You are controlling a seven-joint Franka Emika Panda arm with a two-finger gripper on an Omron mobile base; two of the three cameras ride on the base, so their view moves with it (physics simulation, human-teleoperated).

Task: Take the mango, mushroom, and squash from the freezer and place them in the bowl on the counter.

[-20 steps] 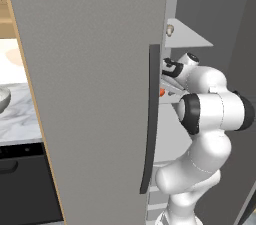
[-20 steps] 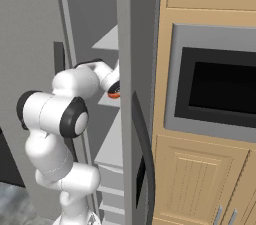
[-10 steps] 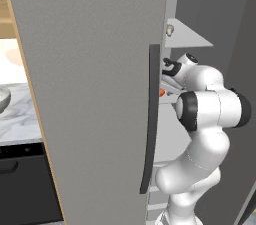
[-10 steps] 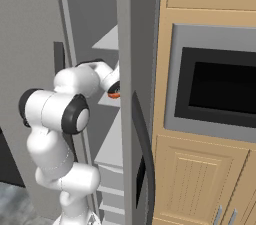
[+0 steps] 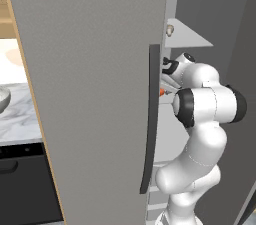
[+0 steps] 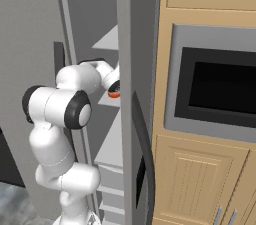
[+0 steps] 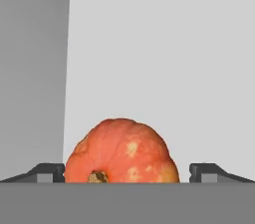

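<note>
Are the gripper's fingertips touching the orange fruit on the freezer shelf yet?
Apart. In the hand view the fingertips stand either side of the orange fruit; the right one shows a clear gap, the left sits close.

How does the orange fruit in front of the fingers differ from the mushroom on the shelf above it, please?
The orange fruit is broad and orange-red with pale yellow patches; the mushroom is tiny, with a tan cap on a pale stem. The fruit lies on a lower shelf, between the spread fingers; the mushroom stands one shelf higher, with nothing near it. Both sit inside the open freezer.
</note>
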